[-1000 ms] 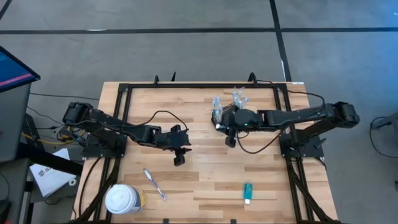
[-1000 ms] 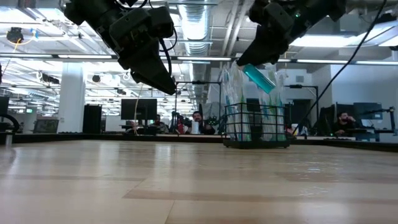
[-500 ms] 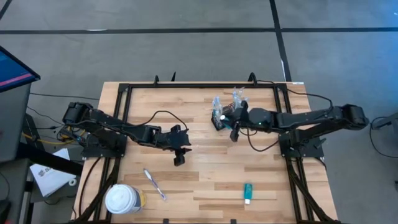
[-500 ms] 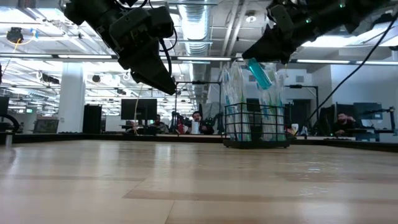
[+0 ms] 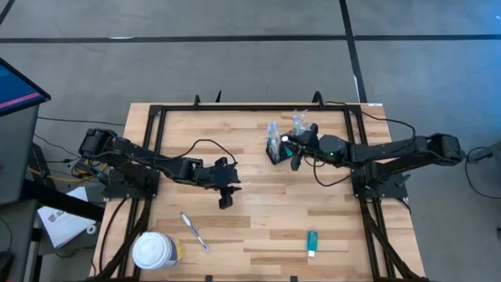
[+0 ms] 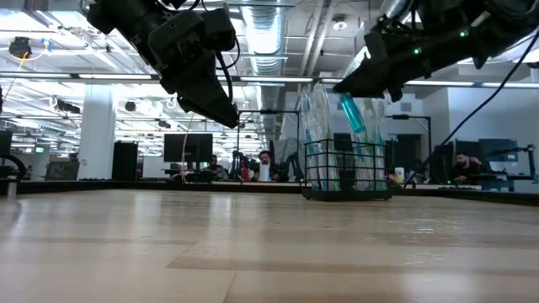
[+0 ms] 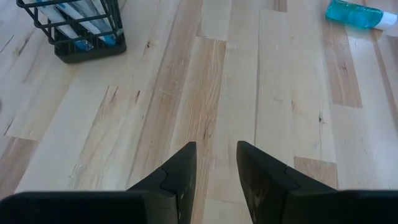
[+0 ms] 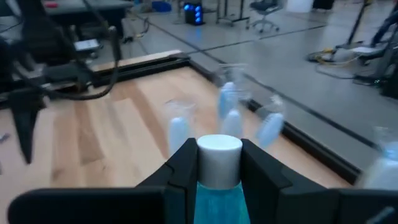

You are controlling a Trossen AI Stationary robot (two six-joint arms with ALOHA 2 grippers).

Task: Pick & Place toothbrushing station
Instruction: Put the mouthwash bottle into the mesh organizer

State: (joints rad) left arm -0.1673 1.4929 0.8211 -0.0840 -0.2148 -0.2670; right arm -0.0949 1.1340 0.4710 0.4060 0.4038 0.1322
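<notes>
Near edge, high view bottom: white-lidded tub (image 5: 155, 251) lower left, loose toothbrush (image 5: 194, 233) just right of it, second teal tube (image 5: 311, 243) lower right, all flat on table (image 5: 258, 211).

Mid-frame: my left gripper (image 5: 226, 197) hovers above bare wood, fingers parted slightly, nothing between them.

Farther, upper centre-right: my right gripper (image 5: 294, 155) clenched on teal tube (image 6: 353, 113), white cap (image 8: 219, 144) between fingers. Tube tilted, lower end just above caddy's rim among standing toothbrushes (image 6: 312, 126).
</notes>
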